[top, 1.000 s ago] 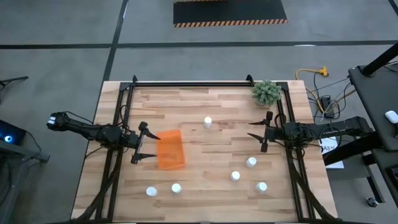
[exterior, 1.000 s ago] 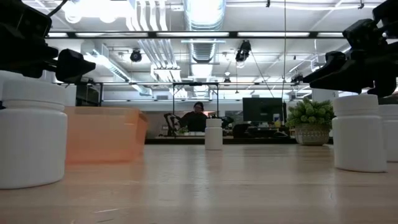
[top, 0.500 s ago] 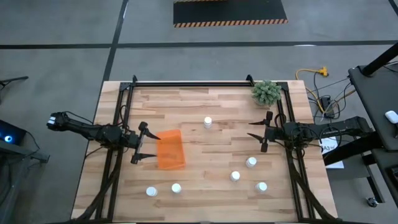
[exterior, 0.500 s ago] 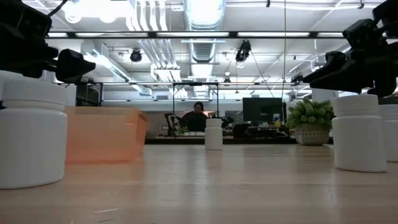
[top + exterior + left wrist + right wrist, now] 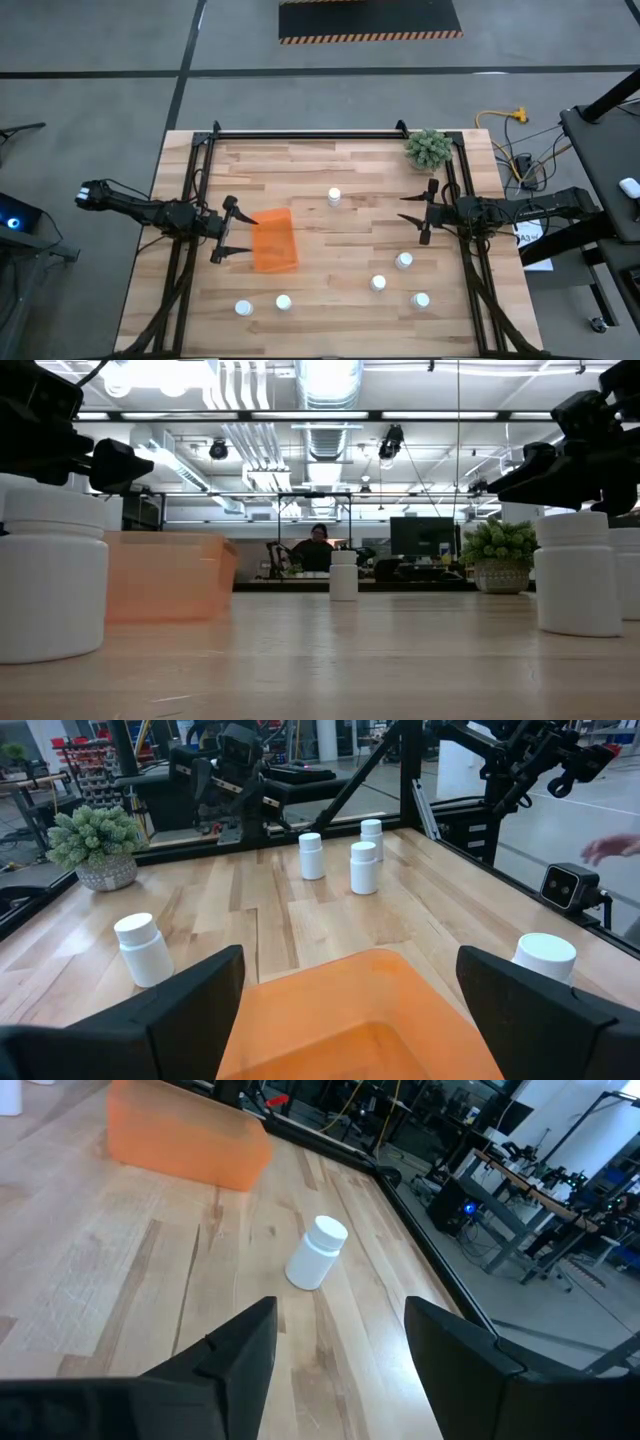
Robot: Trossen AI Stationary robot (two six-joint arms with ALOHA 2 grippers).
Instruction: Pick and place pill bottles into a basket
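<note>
The orange basket (image 5: 274, 240) stands empty on the table's left half, on its flat bottom. Six white pill bottles stand upright on the wood: one far of centre (image 5: 334, 197), three at the near right (image 5: 403, 261) (image 5: 378, 283) (image 5: 421, 299), two at the near left (image 5: 283, 302) (image 5: 242, 308). My left gripper (image 5: 236, 233) is open, just left of the basket, its fingers pointing at the basket (image 5: 350, 1010). My right gripper (image 5: 416, 213) is open at the right side, pointing left; the far bottle (image 5: 317, 1252) shows ahead of it.
A green fuzzy plant in a pot (image 5: 428, 149) stands at the far right corner. Black frame rails run along the table's left (image 5: 185, 260) and right (image 5: 468, 260) sides and far edge. A person sits in the room behind the table (image 5: 318, 550).
</note>
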